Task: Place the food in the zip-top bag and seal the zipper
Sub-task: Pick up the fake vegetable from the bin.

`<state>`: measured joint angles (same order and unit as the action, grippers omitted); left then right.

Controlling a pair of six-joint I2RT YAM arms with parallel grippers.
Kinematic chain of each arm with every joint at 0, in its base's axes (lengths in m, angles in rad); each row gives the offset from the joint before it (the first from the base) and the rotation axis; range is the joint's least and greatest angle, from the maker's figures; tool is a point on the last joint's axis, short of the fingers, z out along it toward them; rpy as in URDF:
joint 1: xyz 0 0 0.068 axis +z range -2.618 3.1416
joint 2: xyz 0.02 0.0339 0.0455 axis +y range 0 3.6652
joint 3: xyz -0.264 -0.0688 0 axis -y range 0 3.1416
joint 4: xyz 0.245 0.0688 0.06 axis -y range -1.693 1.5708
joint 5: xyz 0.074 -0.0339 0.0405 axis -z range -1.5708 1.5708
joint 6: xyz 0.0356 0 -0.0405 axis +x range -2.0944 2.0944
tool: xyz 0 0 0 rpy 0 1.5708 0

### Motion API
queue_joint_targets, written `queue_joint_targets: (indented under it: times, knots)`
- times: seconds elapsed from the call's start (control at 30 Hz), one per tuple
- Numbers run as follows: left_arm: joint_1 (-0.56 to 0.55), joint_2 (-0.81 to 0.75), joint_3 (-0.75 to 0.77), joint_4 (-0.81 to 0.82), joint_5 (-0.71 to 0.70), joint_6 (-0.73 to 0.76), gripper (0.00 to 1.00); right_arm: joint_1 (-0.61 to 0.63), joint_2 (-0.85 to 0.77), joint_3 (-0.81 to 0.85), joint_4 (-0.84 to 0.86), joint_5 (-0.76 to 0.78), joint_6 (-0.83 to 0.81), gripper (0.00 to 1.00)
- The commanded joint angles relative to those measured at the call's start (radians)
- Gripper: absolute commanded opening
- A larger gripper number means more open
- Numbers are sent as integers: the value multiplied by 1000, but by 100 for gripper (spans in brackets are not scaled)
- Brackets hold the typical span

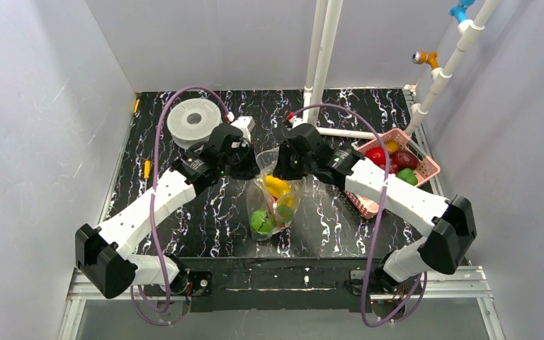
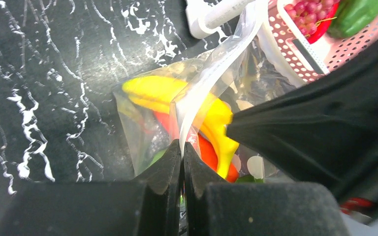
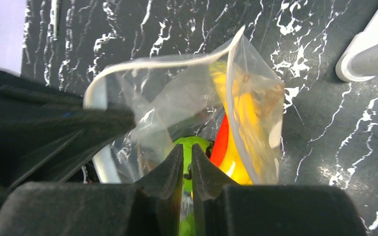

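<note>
The bag (image 1: 255, 202) is held up over the middle of the surface (image 1: 205, 219), with yellow, orange and green food (image 1: 277, 186) inside. The left fingers (image 2: 166, 169) are together, pinching its rim. The right fingers (image 3: 168, 172) are nearly together, but not holding the opposite rim. More food lies in the basket (image 1: 425, 156).

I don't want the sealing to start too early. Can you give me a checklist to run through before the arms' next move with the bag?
1. The left pincer is shut on the mouth edge of the zip-top bag: ok.
2. The right pincer is shut on the opposite edge: not ok; the rim runs clear of its fingers.
3. Food is inside: ok; a yellow toy and a green toy sit in the bag.
4. The zipper is pressed closed: not ok; the mouth gapes.
5. The pink basket is emptied: not ok; a red toy fruit and others lie there.
</note>
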<state>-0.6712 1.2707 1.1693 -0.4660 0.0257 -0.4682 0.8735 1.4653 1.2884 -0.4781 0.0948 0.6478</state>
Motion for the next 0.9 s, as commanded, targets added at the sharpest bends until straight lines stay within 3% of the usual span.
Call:
queue_joint_targets:
  times: [0.0, 0.1, 0.23, 0.3, 0.47, 0.67, 0.87]
  knots:
    - [-1, -6, 127, -143, -106, 46, 0, -21, -102, 144, -134, 6, -25, 23]
    - [-1, -18, 180, -190, -140, 74, 0, -37, -168, 166, -207, 28, -36, 39]
    - [-1, -35, 216, -220, -176, 110, 0, -60, -285, 130, -210, 33, -37, 68]
    - [-2, -31, 227, -224, -195, 122, 0, -94, -346, 82, -211, 64, -19, 77]
    - [-1, 2, 204, -185, -205, 143, 0, -259, -417, -29, -275, 105, 32, 80]
    - [-1, 29, 150, -103, -160, 126, 0, -419, -405, -135, -377, 260, 53, 80]
    - [-1, 59, 57, 36, -81, 147, 0, -614, -359, -213, -356, 246, 66, 78]
